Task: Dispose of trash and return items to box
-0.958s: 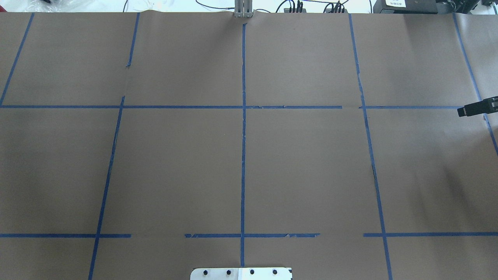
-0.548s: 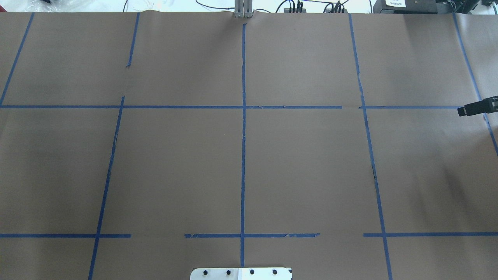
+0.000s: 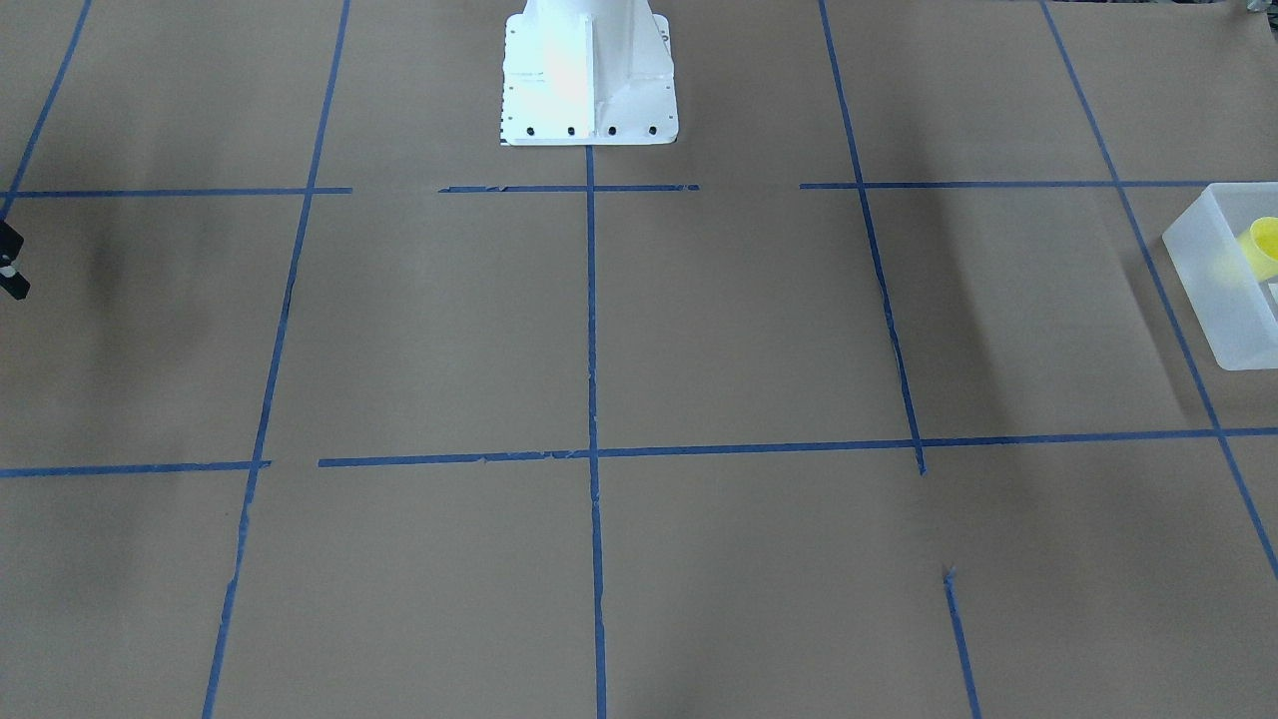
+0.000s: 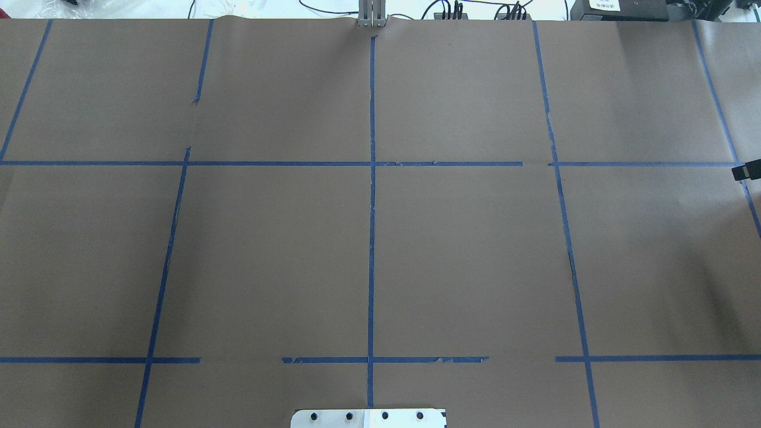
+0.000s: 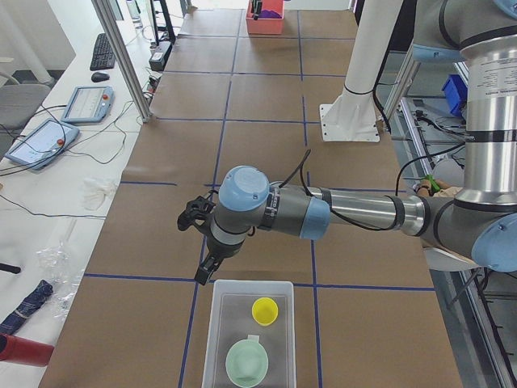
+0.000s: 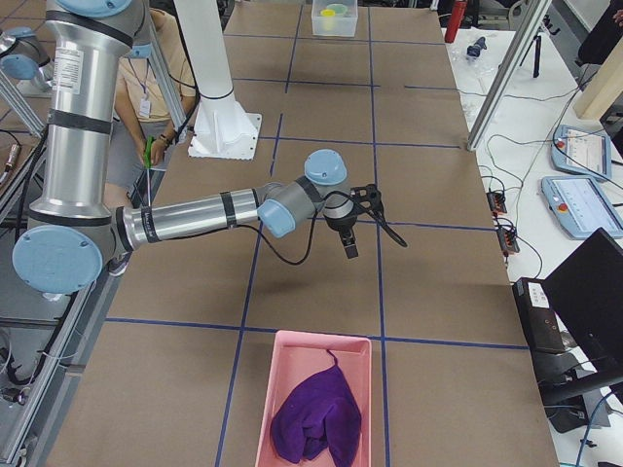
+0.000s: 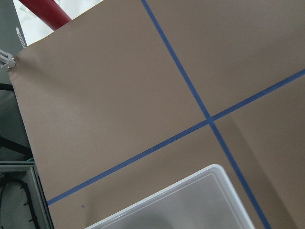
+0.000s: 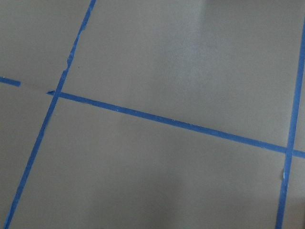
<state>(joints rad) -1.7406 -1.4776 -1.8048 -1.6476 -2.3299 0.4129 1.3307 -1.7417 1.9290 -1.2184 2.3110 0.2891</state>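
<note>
The frosted-white box stands at the table's end on my left side and holds the yellow cup. Box and cup also show at the right edge of the front-facing view, and far off in the right-side view. My left gripper hangs well above the box's near rim; I cannot tell whether it is open. The left wrist view shows only the box's corner. My right gripper hovers over bare paper, fingers open and empty, its tip at the overhead view's edge.
A pale green round thing lies in the box beside the cup. A pink bin with a purple cloth stands at the table's opposite end. The robot's white base stands mid-table. Brown paper with a blue tape grid covers the table.
In the overhead view my right gripper has drawn back to the right, so only its tip shows at the edge. The left gripper stays out of that view.
</note>
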